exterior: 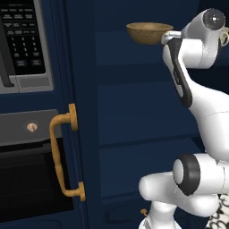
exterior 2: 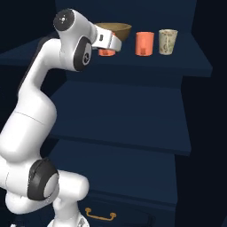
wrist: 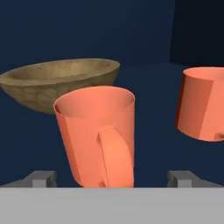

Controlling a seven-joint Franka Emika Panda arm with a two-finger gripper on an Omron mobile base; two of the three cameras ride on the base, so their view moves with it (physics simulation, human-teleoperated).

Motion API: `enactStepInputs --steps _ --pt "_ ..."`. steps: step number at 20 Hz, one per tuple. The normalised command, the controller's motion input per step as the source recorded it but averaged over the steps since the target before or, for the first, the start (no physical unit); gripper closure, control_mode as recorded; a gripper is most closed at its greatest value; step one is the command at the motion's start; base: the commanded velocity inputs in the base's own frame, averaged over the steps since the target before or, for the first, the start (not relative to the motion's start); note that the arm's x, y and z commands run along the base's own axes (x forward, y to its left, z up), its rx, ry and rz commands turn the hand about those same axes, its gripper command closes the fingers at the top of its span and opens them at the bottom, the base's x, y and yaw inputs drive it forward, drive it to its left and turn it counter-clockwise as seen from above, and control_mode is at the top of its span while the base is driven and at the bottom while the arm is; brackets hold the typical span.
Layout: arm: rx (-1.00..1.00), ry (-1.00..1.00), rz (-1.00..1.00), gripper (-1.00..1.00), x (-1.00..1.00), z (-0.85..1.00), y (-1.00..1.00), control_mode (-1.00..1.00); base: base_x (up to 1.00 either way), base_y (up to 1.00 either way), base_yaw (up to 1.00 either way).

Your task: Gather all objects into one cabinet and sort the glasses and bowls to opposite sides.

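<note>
On the tall navy cabinet's upper shelf (exterior 2: 186, 57) stand an olive-brown bowl (exterior 2: 116, 29), two coral cups and a cream cup (exterior 2: 168, 41). My gripper (wrist: 113, 177) is open at that shelf, its fingertips (wrist: 41, 178) set wide on either side of one coral cup (wrist: 98, 131) without touching it. The cup's handle faces the hand. The bowl (wrist: 57, 81) sits just behind it to the left, and the second coral cup (wrist: 203, 103) stands to the right. From the right base view, the hand (exterior 2: 107, 41) hides most of the near cup (exterior 2: 105, 52); the other coral cup (exterior 2: 144, 43) stands free.
The cabinet door (exterior: 74, 112) with its curved brass handle (exterior: 60, 154) stands open on the left, next to the microwave (exterior: 22, 40) and black oven (exterior: 31, 179). Lower shelves (exterior 2: 133, 115) are bare. A drawer with a brass pull (exterior 2: 101, 216) lies below.
</note>
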Motion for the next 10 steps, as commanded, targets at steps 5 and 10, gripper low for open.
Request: enactStepInputs --steps 5,10 --pt "0.0 0.09 0.0 -1.0 0.12 -0.02 -0.13 -1.0 0.0 0.0 0.0" --pt "0.0 0.09 0.0 -1.0 0.18 -0.09 -0.11 -1.0 0.0 0.0 0.0"
